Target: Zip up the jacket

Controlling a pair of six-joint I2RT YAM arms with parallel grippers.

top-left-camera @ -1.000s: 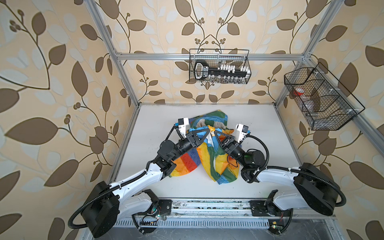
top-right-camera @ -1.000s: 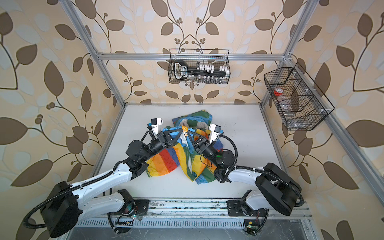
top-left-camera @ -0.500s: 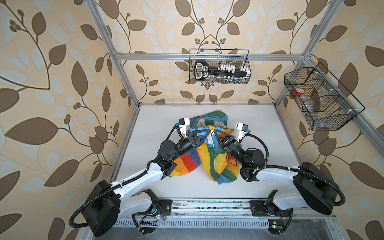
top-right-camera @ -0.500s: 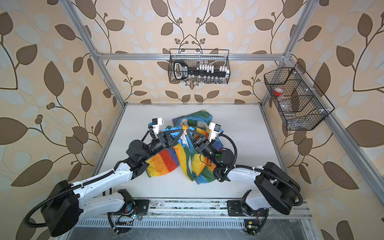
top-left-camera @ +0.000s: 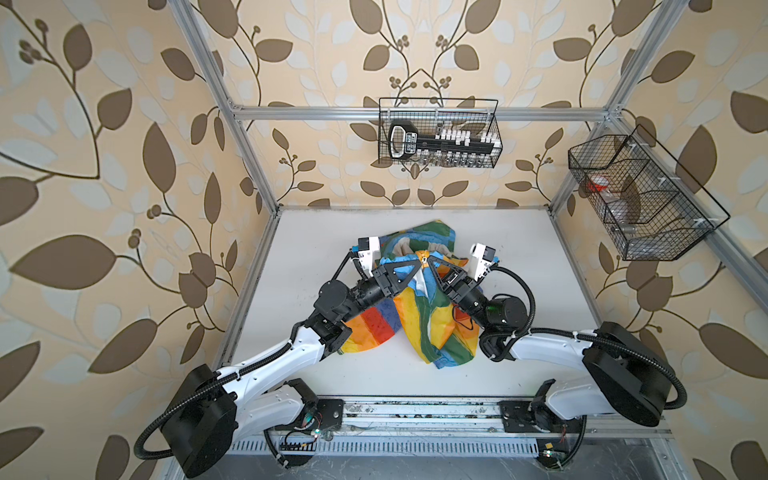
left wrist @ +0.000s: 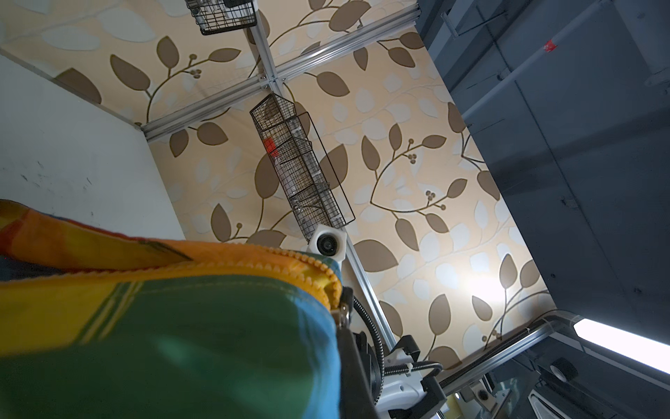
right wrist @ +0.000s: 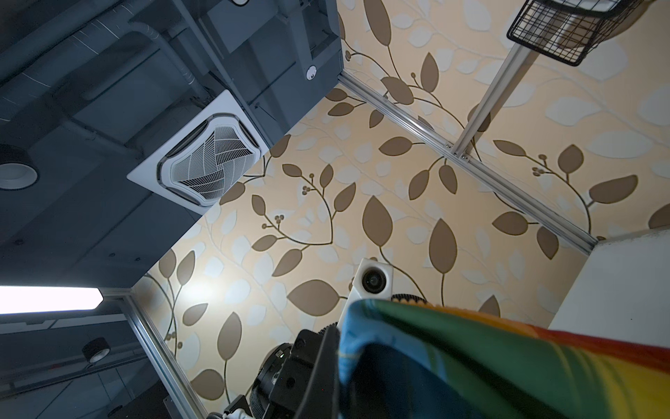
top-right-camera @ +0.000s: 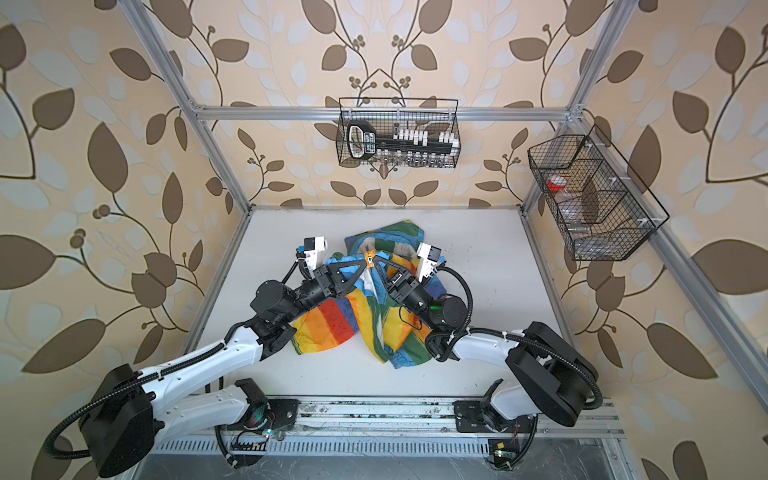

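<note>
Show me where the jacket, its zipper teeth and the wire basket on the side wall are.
jacket [top-left-camera: 409,318]: in a top view, yellow front panel.
zipper teeth [left wrist: 297,255]: left wrist view, orange tooth row.
wire basket [top-left-camera: 665,245]: in a top view, lower mesh wall.

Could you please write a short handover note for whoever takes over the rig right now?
Grippers: the left gripper is shut, pinching the jacket at its front edge near the collar. The right gripper is shut too, tip to tip with it on the facing edge.
Things: the jacket lies crumpled mid-table, collar end towards the back wall.
Done: both front edges meet at the top.
Left: off-white lining shows in a gap just below the grippers, so the zipper looks not fully closed. How far it is closed cannot be told; check before releasing.
</note>
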